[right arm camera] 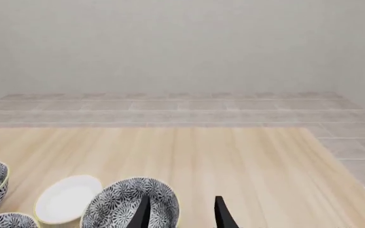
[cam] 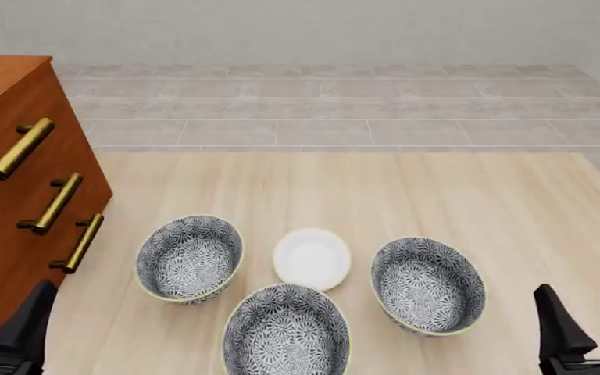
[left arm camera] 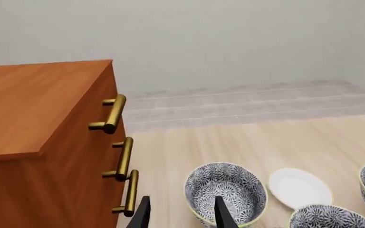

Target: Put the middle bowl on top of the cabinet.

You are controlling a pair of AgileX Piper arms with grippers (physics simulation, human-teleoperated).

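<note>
The left gripper [cam: 3, 324] and right gripper [cam: 583, 320] are being held at the near table edge, jaws spread and gripping nothing. Just beyond, the middle bowl [cam: 285, 330] is being kept upright on the table [cam: 436, 195], nearest of three alike (the others [cam: 190, 258] [cam: 427, 284] are flanking it), with a white dish [cam: 312, 258] right behind. Farther left, the cabinet [cam: 8, 156] is being shown standing, its top bare.
</note>
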